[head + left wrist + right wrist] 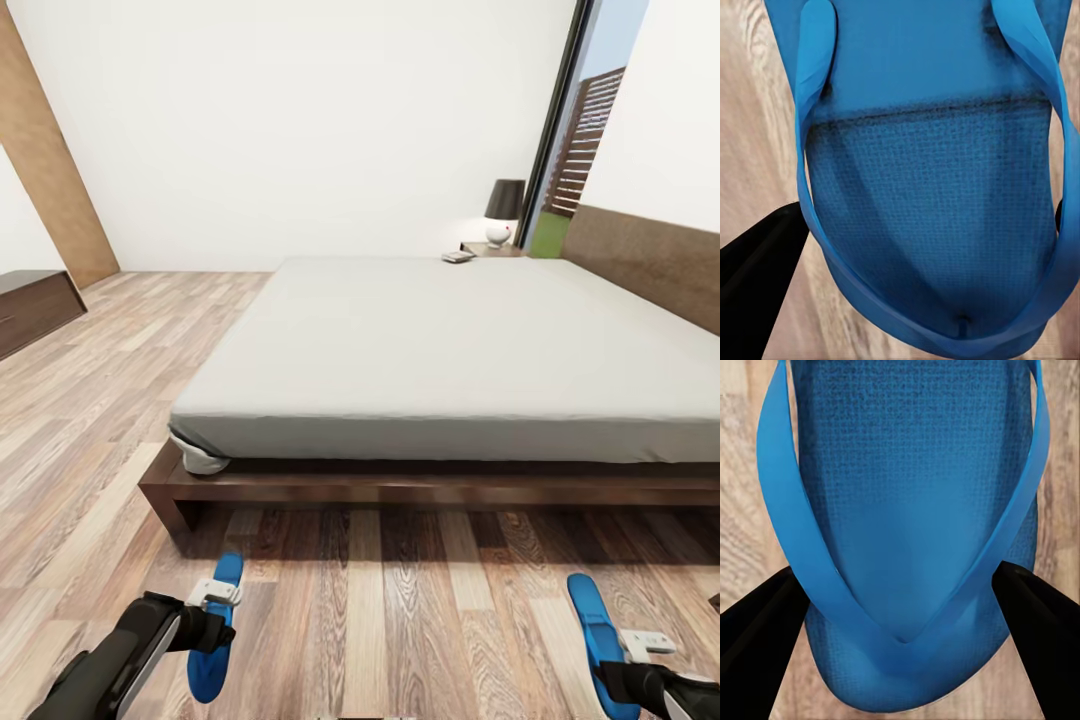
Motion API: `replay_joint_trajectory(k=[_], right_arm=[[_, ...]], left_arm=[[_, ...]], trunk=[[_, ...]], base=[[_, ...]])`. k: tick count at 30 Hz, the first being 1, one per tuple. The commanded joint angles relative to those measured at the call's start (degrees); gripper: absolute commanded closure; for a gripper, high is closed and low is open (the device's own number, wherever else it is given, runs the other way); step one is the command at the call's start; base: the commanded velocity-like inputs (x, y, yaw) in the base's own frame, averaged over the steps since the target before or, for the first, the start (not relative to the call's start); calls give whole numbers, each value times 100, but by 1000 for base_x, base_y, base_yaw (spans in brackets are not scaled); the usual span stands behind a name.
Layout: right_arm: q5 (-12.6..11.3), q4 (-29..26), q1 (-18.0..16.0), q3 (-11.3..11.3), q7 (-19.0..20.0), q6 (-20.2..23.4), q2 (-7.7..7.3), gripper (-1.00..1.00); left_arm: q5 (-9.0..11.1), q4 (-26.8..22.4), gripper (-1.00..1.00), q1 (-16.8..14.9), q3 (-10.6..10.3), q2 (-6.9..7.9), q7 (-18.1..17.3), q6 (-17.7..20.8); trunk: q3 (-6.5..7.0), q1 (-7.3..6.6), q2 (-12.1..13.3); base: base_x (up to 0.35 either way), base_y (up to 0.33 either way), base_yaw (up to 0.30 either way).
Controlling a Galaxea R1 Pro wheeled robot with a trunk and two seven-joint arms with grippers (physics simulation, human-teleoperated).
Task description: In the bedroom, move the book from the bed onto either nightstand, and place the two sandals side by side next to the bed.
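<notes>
Two bright blue sandals hang low over the wood floor in front of the bed (300, 485). My left gripper (212, 610) is shut on the left sandal (210, 665). My right gripper (632, 655) is shut on the right sandal (596, 625). The two sandals are far apart. In the left wrist view the sandal (930, 172) sits beside one black finger (757, 285). In the right wrist view black fingers (754, 645) flank the sandal (900, 510). A small flat thing, probably the book (458, 257), lies at the mattress's far corner beside the nightstand (490, 249).
The grey mattress (450, 350) spans the middle, with the headboard (650, 260) at right. A lamp (503, 210) stands on the nightstand by the tall window (570, 160). A long dark cabinet (30, 305) sits far left. Wood floor (110, 380) lies open left of the bed.
</notes>
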Motion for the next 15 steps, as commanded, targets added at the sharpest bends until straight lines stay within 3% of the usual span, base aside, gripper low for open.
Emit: replay_joint_trajectory(k=[1,15], right_arm=[[-60,-7,-1,28,5,4,-5,100],[-60,1,-1,28,5,-45,-5,100]], left_arm=[[13,-7,100,-3,-14,5,0,26],[21,9,100,-6,-16,-3,-12,15]], trunk=[[-28,1,-4],[-338,37,-23]], base=[[0,0,0],[0,0,0]])
